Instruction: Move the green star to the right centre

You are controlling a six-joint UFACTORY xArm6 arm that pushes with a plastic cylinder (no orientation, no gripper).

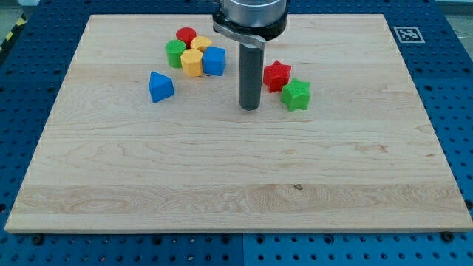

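Note:
The green star [296, 94] lies on the wooden board [236, 170], a little right of centre in the upper half. A red star [276, 74] touches it at its upper left. My tip [250, 108] rests on the board just left of the green star, with a small gap between them. The rod rises to the arm's flange at the view's top.
A cluster sits at the upper left of the rod: a red block [185, 36], a green block [176, 53], a yellow block [200, 44], a yellow hexagon [192, 63] and a blue cube [214, 60]. A blue triangular block [160, 86] lies further left.

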